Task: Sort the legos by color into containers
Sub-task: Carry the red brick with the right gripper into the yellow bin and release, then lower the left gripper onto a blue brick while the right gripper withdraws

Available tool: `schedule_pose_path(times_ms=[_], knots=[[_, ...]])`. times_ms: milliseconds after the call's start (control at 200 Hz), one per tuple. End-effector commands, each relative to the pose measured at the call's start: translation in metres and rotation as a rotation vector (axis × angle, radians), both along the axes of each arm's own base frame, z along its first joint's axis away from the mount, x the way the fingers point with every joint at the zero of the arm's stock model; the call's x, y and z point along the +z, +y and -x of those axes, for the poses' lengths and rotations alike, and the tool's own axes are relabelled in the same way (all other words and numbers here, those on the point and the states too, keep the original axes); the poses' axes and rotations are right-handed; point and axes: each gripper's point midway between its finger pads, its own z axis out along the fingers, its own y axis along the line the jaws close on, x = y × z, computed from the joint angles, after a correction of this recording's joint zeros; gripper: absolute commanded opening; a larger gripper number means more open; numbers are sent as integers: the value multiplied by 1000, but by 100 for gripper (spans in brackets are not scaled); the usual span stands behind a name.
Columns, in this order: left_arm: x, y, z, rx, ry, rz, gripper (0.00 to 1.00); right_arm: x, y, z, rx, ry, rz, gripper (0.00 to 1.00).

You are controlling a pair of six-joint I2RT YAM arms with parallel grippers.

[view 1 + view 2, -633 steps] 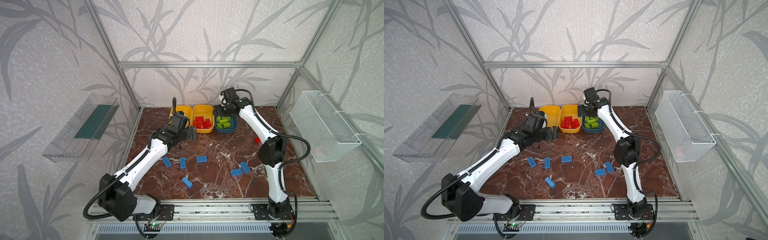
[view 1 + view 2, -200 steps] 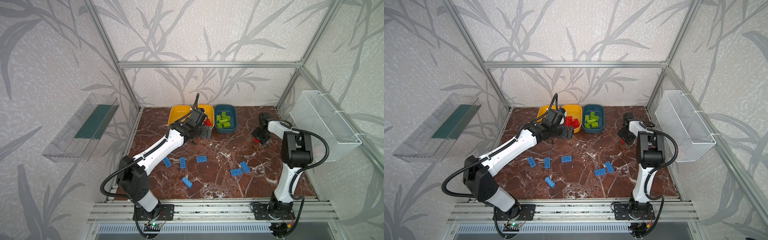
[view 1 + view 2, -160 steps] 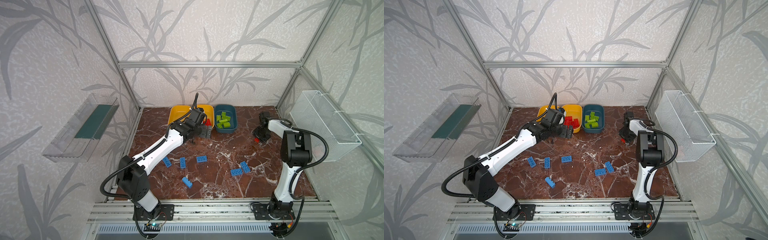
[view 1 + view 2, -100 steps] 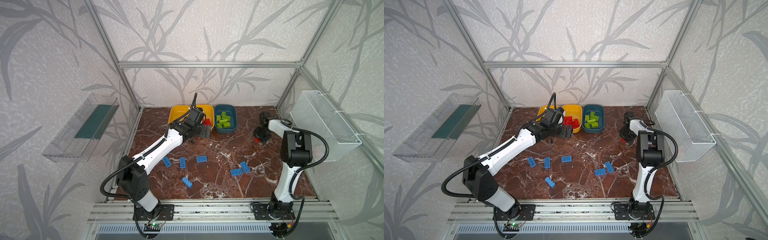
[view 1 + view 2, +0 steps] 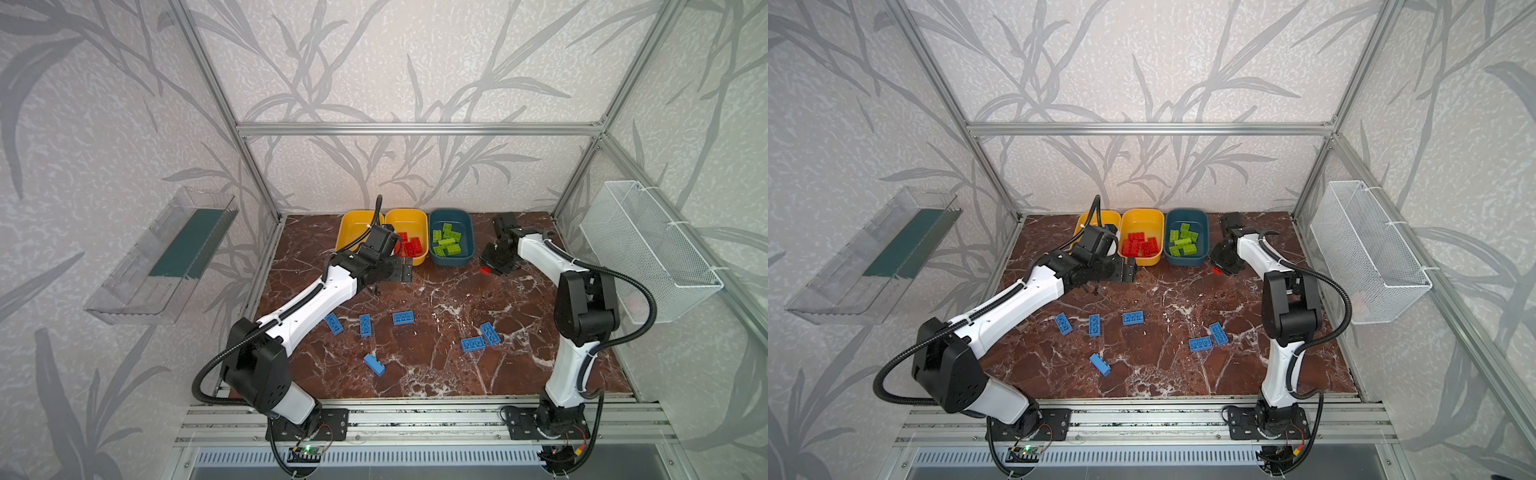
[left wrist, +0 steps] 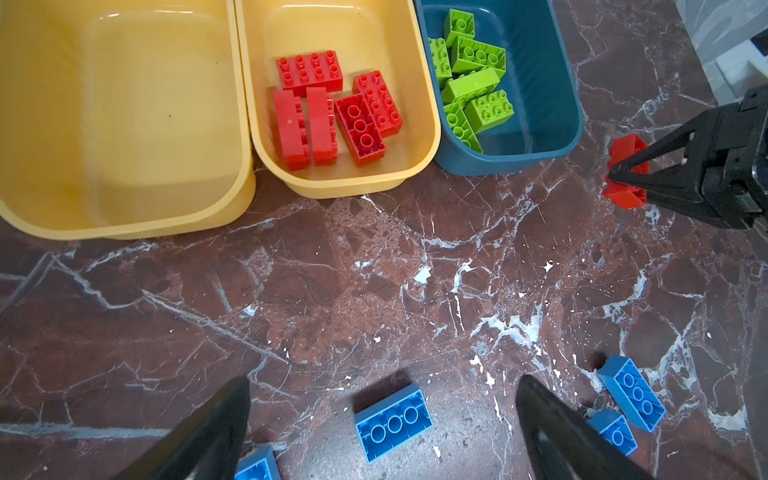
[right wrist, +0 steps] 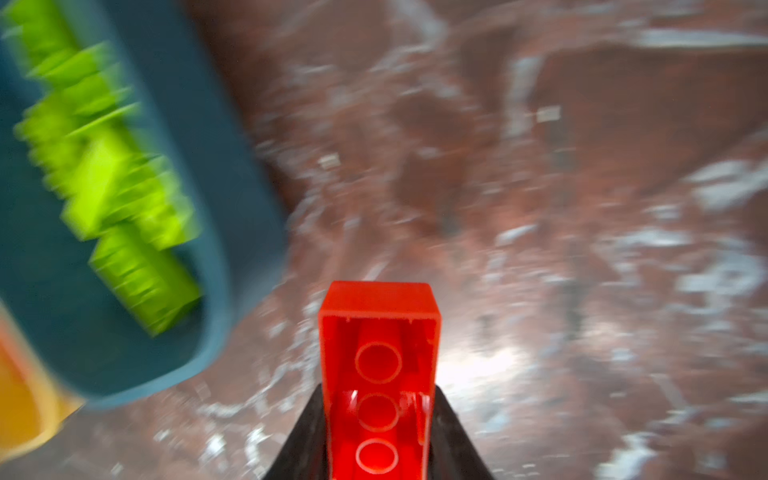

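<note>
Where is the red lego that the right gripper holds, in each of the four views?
In a top view: red lego at the right gripper's tip, right of the teal tub.
In a top view: same spot.
Left wrist: in black jaws beside the tub.
Right wrist: between the jaws, underside showing.
Shared landmark: teal tub.

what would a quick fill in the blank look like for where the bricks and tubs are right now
1. The right gripper has its jaws shut on a ____ brick.
2. The teal tub holds only ____ bricks.
3. The yellow tub farthest from the teal tub is ____.
4. The number of blue bricks lying loose on the table is ____.

Missing words: red; green; empty; six.
</note>
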Motion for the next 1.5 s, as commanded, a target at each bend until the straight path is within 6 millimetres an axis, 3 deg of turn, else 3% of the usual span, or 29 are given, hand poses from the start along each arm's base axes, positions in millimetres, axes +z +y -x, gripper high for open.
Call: schedule_pose_path(times_ms=[0,140,320,610,750,865,970,1115,1254,1409,1479,1494], knots=[[15,11,3,38,-38,42,99,37,50,-12,97,-94,-135,30],[14,28,10,79,-39,37,99,58,109,-31,202,-186,-294,30],[16,49,21,123,-51,15,99,72,161,-53,298,-256,-372,30],[25,86,37,199,-80,-25,99,57,211,-82,366,-270,-371,32],[29,103,45,228,-88,-50,99,47,224,-93,394,-258,-344,38],[32,114,50,249,-101,-67,99,44,234,-101,414,-253,-334,66],[35,122,52,267,-121,-66,99,53,242,-108,421,-286,-344,77],[32,127,51,279,-112,-55,99,75,245,-112,419,-342,-355,82],[24,124,47,295,-90,-18,99,101,240,-99,447,-359,-340,86],[2,122,51,338,-33,25,99,128,226,-68,524,-359,-243,89],[-10,121,56,361,11,44,99,136,219,-50,558,-347,-193,93],[-13,121,57,365,23,49,99,137,217,-45,565,-342,-180,100]])
